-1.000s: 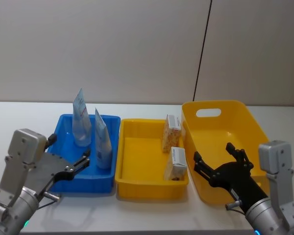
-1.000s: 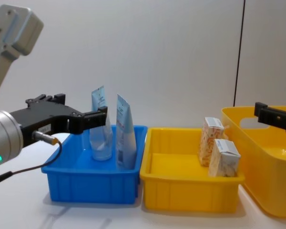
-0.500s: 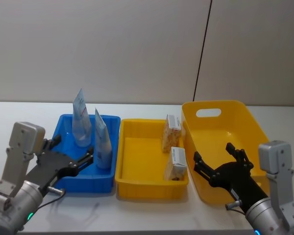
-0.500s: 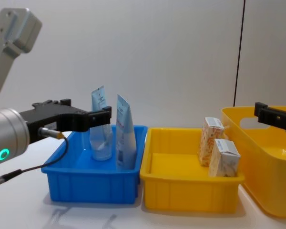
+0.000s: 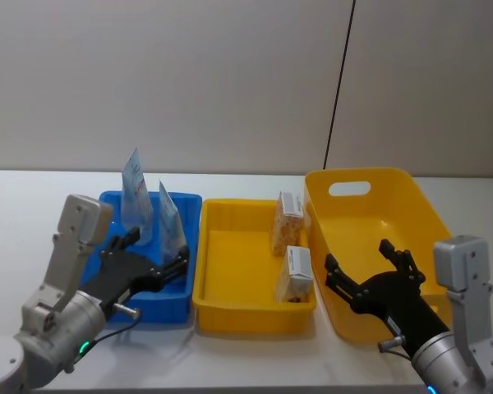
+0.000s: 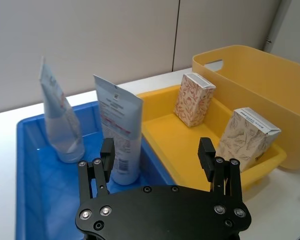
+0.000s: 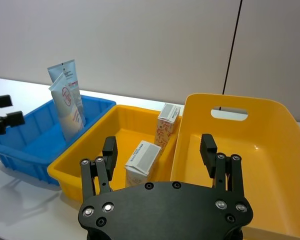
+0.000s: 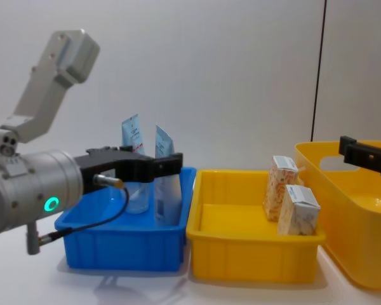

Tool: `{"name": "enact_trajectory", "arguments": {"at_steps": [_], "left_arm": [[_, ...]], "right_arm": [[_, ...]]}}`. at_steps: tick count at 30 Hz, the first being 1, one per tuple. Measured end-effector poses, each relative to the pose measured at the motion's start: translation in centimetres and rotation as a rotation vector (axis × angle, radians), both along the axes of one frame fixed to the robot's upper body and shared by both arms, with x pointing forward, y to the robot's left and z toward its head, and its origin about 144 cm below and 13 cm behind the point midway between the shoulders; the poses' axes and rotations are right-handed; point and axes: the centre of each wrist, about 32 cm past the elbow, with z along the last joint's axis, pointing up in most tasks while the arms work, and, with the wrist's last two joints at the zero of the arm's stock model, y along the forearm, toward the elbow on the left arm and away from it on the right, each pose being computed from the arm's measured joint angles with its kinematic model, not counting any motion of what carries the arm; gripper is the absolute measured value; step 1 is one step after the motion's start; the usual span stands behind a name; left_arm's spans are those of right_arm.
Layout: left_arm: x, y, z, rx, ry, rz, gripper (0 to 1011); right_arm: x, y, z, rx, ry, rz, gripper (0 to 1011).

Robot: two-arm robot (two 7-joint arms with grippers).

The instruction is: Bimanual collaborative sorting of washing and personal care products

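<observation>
Left gripper (image 5: 158, 253) open over rigid blue plastic bin (image 5: 189, 199), soft crimped front tube (image 5: 171, 228) and rear tube (image 5: 135, 197) upright inside, two speckled cartons (image 5: 288, 217) in yellow tray (image 5: 230, 205), right gripper (image 5: 359, 256) open by glossy yellow tub (image 5: 370, 176)

Setting. A plain grey-beige wall (image 5: 164, 82) of smooth panels, divided by one thin dark vertical seam (image 5: 338, 90) right of centre. In front of it stands a matte white table (image 5: 33, 201), its far edge a straight line below the wall. Lighting is soft and even, with only faint shadows on the tabletop.
</observation>
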Motion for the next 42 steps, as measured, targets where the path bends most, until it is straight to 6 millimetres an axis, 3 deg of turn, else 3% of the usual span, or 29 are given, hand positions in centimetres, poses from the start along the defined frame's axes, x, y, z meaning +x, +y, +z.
{"name": "enact_trajectory", "arguments": {"at_steps": [19,42], "left_arm": [[3.3,-1.7,-1.2,0.018,0.075,0.020,1001],[7.1,-2.9,-0.9,-0.036,0.114,0.061,1001]], "right_arm": [[0.0,0.0,0.0,0.000,0.000,0.000,1002],[0.0,0.0,0.0,0.000,0.000,0.000,1002]]}}
